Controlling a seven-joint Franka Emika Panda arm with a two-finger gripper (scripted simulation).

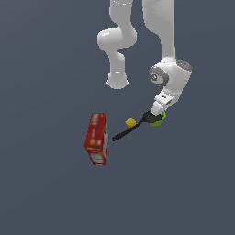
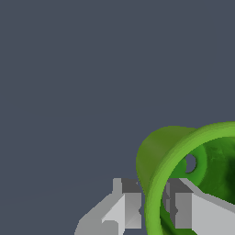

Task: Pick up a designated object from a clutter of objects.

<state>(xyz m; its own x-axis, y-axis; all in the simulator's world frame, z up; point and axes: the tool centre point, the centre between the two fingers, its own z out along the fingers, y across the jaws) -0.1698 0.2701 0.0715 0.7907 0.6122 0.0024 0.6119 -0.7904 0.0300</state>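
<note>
- Exterior view: the white arm (image 1: 170,59) reaches down from the top of the picture, and its gripper (image 1: 157,113) sits right at the green cup (image 1: 158,121), of which only a small green edge shows below the hand.
- Exterior view: the fingers are too small and too hidden here to tell how they stand.
- Exterior view: the black spatula (image 1: 133,127) lies slanted, its blade end up against the green cup and its thin handle running down toward the exterior view's left.
- Exterior view: the small yellow lump (image 1: 131,122) lies just beside the spatula's handle, on its upper side; whether they touch I cannot tell.
- Exterior view: the red box (image 1: 96,138), with white and orange print on its face, stands well apart from the cup, at the exterior view's left, just past the tip of the handle.
- Exterior view: all of these sit on a plain dark grey floor (image 1: 46,193).
- Wrist view: the gripper (image 2: 154,211) straddles the thick green wall of the cup (image 2: 158,153), one grey finger (image 2: 131,206) outside the rim and the other inside the bowl.
- Wrist view: both pads sit close against the wall, pinching it between them.
- Wrist view: a small round hole shows in the cup's inside wall, and only grey floor (image 2: 69,92) lies behind.
</note>
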